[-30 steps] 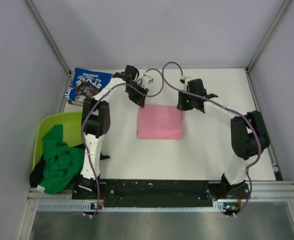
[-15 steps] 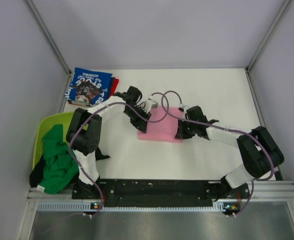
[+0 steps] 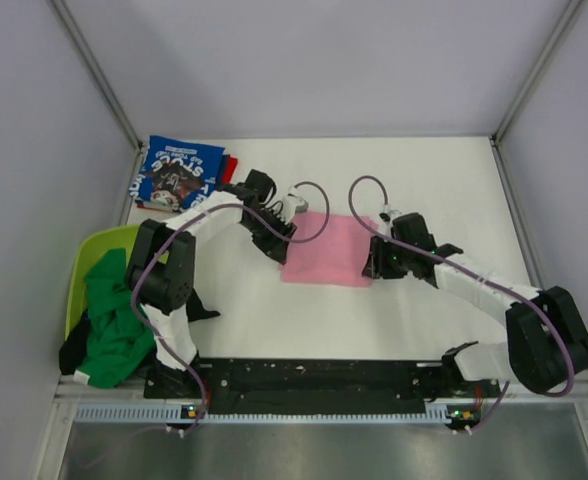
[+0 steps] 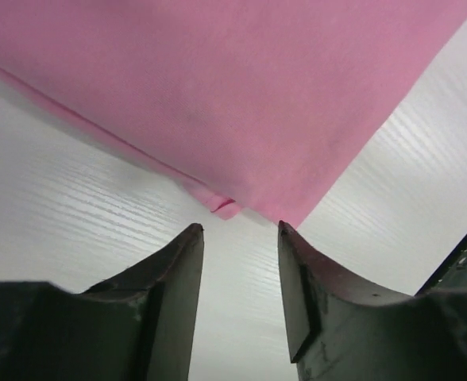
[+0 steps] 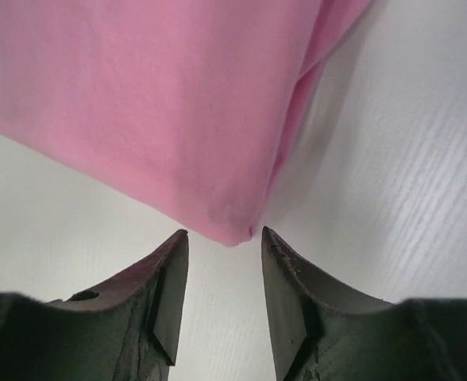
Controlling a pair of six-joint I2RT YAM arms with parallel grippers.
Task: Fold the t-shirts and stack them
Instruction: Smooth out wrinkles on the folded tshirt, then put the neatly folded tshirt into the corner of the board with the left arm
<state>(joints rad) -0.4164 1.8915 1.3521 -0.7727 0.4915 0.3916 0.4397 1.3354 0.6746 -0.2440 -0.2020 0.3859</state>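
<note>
The pink t-shirt (image 3: pixel 324 250) lies folded flat in the middle of the table. My left gripper (image 3: pixel 277 250) is open at its left near corner; the left wrist view shows that corner (image 4: pixel 241 208) just beyond the fingertips. My right gripper (image 3: pixel 372 262) is open at the shirt's right near corner (image 5: pixel 232 232), which sits just ahead of its jaws. The blue printed t-shirt (image 3: pixel 179 172) lies folded at the back left on a red one (image 3: pixel 230 163). The green t-shirt (image 3: pixel 119 325) and a black one (image 3: pixel 74 350) are bunched in the tub.
A lime-green plastic tub (image 3: pixel 114 245) stands at the left edge of the table. Purple cables loop over both arms. Grey walls close in the table on the left, back and right.
Both grippers came from the shirt's far edge to its near corners. The pink shirt is still a folded rectangle of about the same size and sits slightly skewed.
</note>
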